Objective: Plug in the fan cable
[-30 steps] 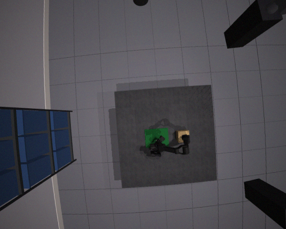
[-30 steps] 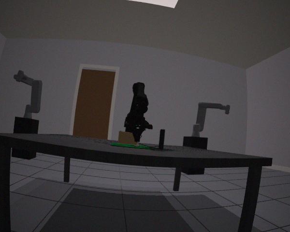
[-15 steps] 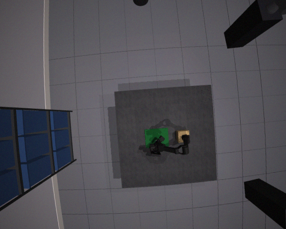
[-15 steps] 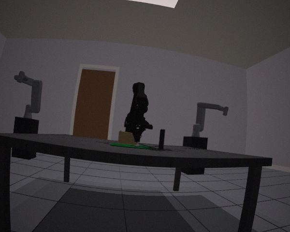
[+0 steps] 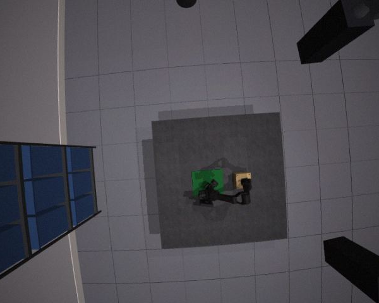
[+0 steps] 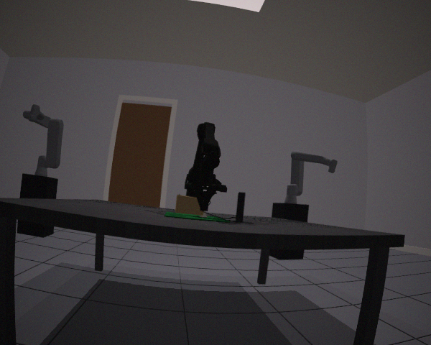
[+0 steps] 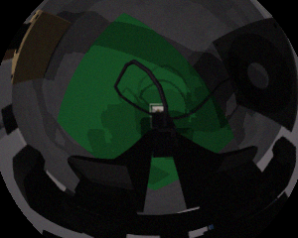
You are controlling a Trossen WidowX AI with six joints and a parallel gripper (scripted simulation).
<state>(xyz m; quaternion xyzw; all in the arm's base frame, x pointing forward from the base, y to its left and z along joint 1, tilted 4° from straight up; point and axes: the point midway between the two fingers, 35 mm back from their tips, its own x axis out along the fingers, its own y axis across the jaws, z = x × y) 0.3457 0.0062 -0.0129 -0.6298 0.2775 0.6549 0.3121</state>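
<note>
The green board lies flat on the table. My gripper is low over it, shut on the black plug of the fan's cable. The small white fan header shows just beyond the plug in the wrist view, partly covered by it. Whether the plug touches or enters the header cannot be told. The black cable loops above the board and runs right to the fan, which stands upright beside the board. The header's pins are not clear.
A tan block stands beside the board, near the arm's base. The fan stands on the board's other side in the wrist view. The dark table bears all of this.
</note>
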